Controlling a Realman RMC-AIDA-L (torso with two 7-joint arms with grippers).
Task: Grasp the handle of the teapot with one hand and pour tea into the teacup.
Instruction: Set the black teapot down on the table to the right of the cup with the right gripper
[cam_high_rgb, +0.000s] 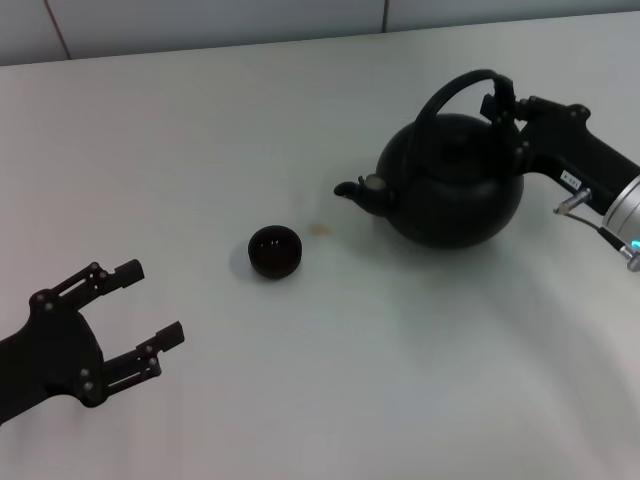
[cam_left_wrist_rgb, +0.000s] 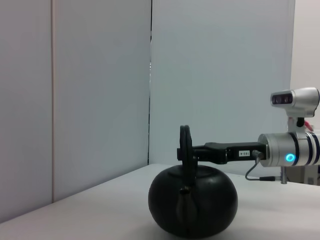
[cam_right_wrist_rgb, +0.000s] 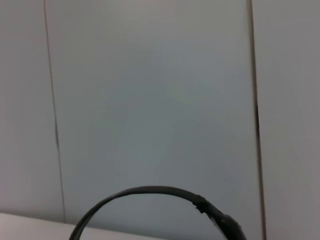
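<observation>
The matte black teapot (cam_high_rgb: 455, 185) stands on the white table at the right, its short spout (cam_high_rgb: 358, 189) pointing left toward the teacup (cam_high_rgb: 274, 251). The small black teacup is about a hand's width from the spout. My right gripper (cam_high_rgb: 497, 100) comes in from the right and is shut on the handle (cam_high_rgb: 445, 92) near its right end. From the left wrist view the teapot (cam_left_wrist_rgb: 192, 202) shows end-on, with the right gripper (cam_left_wrist_rgb: 184, 152) clamped on the handle (cam_left_wrist_rgb: 185, 135). Only the handle's arch (cam_right_wrist_rgb: 145, 192) shows in the right wrist view. My left gripper (cam_high_rgb: 157, 300) rests open at the lower left.
The white table (cam_high_rgb: 330, 380) runs back to a pale panelled wall (cam_high_rgb: 200, 25). A small brownish spot (cam_high_rgb: 320, 230) lies on the table between cup and spout. The right arm's silver wrist (cam_high_rgb: 625, 210) with a cable sits at the right edge.
</observation>
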